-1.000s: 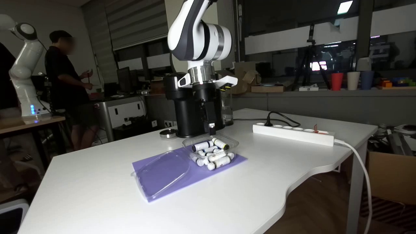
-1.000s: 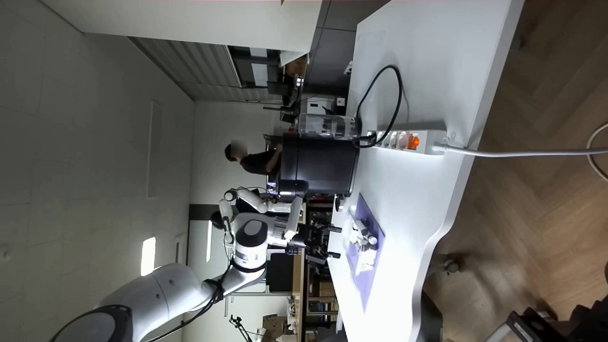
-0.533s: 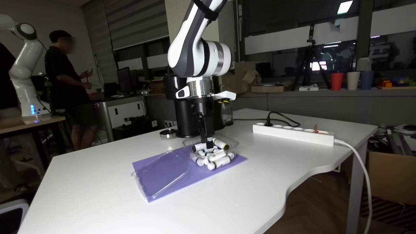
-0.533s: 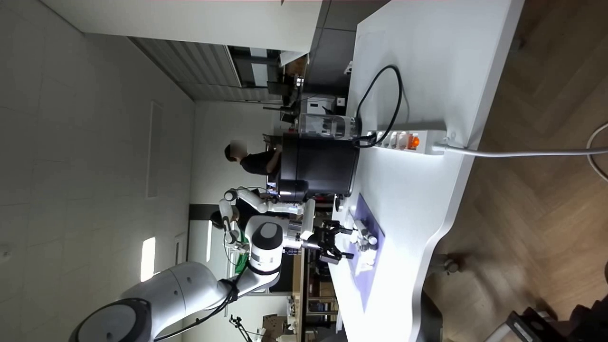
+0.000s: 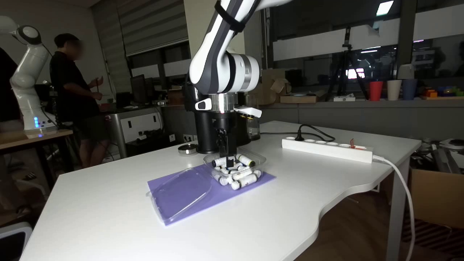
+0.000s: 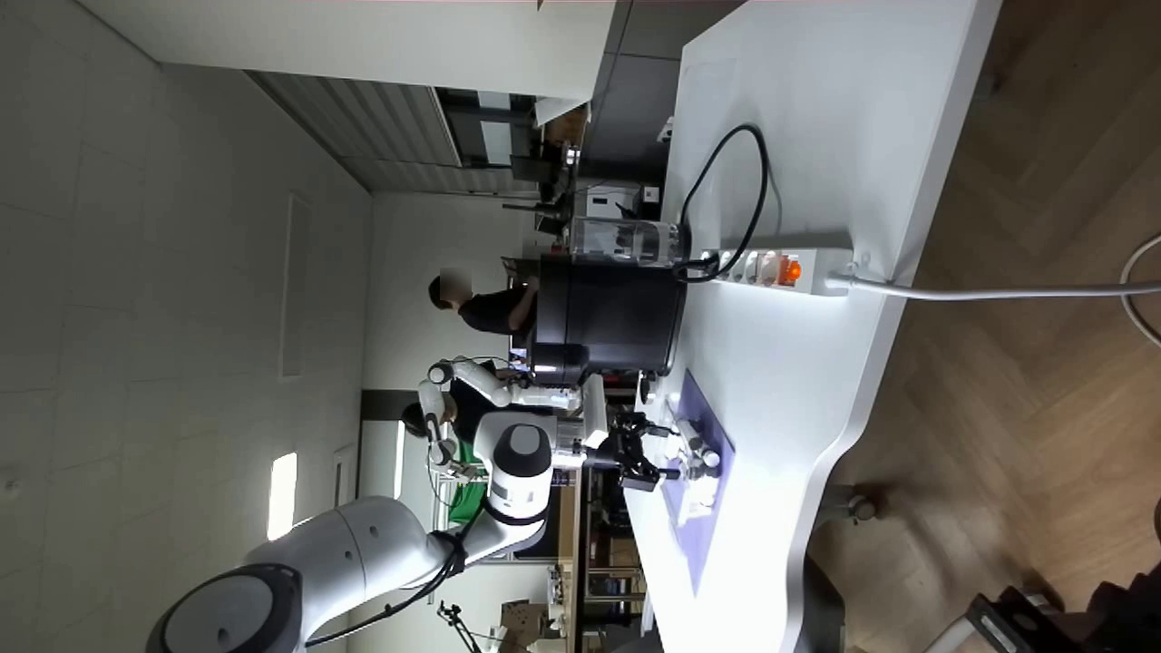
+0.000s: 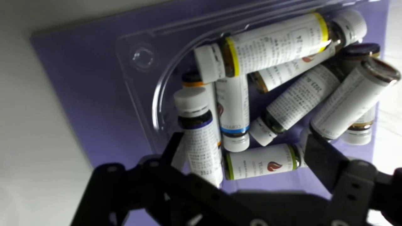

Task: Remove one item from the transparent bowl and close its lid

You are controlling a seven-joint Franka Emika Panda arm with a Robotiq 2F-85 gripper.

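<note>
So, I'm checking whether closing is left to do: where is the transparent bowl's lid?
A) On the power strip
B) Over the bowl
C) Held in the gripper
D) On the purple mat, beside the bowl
D: in an exterior view the clear lid lies on the purple mat, beside the uncovered transparent bowl.

The white table (image 5: 282,214) carries a mat (image 5: 219,193) and power strip (image 5: 326,150).

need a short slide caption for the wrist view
Open claw in the foreground, white-labelled bottles jumbled in the transparent bowl, purple mat beneath.
</note>
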